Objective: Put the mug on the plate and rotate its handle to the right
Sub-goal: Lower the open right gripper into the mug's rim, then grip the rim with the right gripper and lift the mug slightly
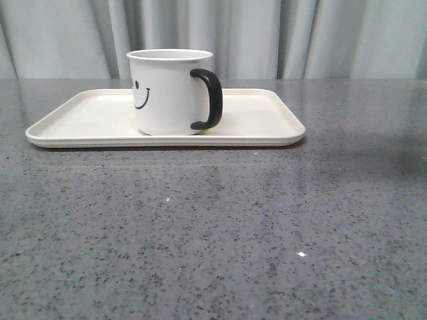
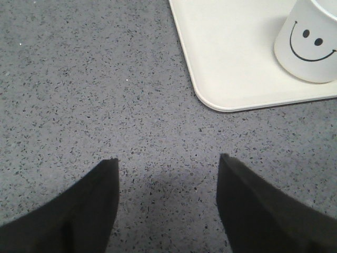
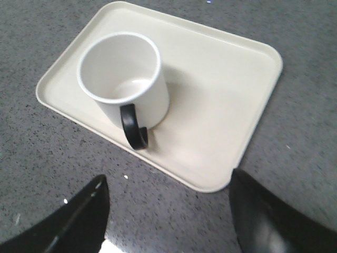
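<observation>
The white mug (image 1: 169, 92) with a black smiley face stands upright on the cream plate (image 1: 267, 120), left of the plate's middle. Its black handle (image 1: 209, 99) points right in the front view. The mug (image 2: 308, 45) shows on the plate (image 2: 231, 58) in the left wrist view; the left gripper (image 2: 168, 161) is open and empty over bare table, short of the plate's corner. In the right wrist view the mug (image 3: 124, 79), its handle (image 3: 132, 126) and the plate (image 3: 221, 105) show; the right gripper (image 3: 167, 176) is open and empty, near the plate's corner. Neither gripper shows in the front view.
The grey speckled table (image 1: 213, 227) runs wide in front of the plate. Pale curtains (image 1: 300, 37) hang behind the table's back edge.
</observation>
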Robot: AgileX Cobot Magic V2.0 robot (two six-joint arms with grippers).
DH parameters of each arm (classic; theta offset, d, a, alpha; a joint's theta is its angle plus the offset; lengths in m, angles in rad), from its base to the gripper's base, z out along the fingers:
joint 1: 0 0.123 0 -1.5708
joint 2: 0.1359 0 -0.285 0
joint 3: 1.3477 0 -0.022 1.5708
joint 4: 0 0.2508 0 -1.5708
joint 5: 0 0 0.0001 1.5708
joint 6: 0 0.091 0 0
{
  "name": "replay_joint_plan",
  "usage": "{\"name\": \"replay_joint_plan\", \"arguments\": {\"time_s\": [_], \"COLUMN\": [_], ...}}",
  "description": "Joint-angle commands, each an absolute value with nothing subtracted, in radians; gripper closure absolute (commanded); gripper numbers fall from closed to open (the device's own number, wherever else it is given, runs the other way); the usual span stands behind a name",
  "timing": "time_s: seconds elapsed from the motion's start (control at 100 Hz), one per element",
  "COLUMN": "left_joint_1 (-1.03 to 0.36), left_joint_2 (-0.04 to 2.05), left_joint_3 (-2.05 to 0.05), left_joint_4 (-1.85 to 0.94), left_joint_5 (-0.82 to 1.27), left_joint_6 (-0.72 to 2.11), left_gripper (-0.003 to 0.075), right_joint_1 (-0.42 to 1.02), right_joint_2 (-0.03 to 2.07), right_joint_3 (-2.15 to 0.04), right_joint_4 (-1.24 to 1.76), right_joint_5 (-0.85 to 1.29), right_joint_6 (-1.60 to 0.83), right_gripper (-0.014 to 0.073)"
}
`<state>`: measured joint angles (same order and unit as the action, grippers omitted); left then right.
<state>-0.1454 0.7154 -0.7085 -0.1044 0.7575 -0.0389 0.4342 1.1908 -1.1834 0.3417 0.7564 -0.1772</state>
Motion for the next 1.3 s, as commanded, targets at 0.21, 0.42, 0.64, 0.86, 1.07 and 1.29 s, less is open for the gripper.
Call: {"name": "replay_joint_plan", "arguments": {"time_s": [0.21, 0.42, 0.64, 0.86, 1.07, 1.29], "left_joint_1": [-0.143, -0.143, -0.143, -0.143, -0.143, -0.143], "left_joint_2": [0.713, 0.713, 0.713, 0.713, 0.713, 0.713], "left_joint_3": [-0.736, -0.736, -0.736, -0.736, -0.736, -0.736], "left_joint_4": [-0.109, -0.109, -0.109, -0.109, -0.109, -0.109], "left_joint_5": [0.683, 0.683, 0.683, 0.683, 0.683, 0.683], "left_joint_6": [-0.046, -0.046, -0.046, -0.046, -0.046, -0.046], "left_gripper": [0.0310, 0.0310, 0.0310, 0.0310, 0.0310, 0.0310], "right_joint_1": [0.538, 0.592, 0.609, 0.609, 0.609, 0.609], "right_joint_2": [1.477, 1.624, 1.737, 1.809, 1.851, 1.880], "right_joint_3": [-1.507, -1.669, -1.762, -1.785, -1.785, -1.785], "right_joint_4": [0.293, 0.138, 0.102, 0.099, 0.091, 0.091], "right_joint_5": [0.716, 0.768, 0.778, 0.781, 0.786, 0.806], "right_joint_6": [-0.084, 0.054, 0.093, 0.121, 0.123, 0.123], "right_gripper": [0.0105, 0.0105, 0.0105, 0.0105, 0.0105, 0.0105]}}
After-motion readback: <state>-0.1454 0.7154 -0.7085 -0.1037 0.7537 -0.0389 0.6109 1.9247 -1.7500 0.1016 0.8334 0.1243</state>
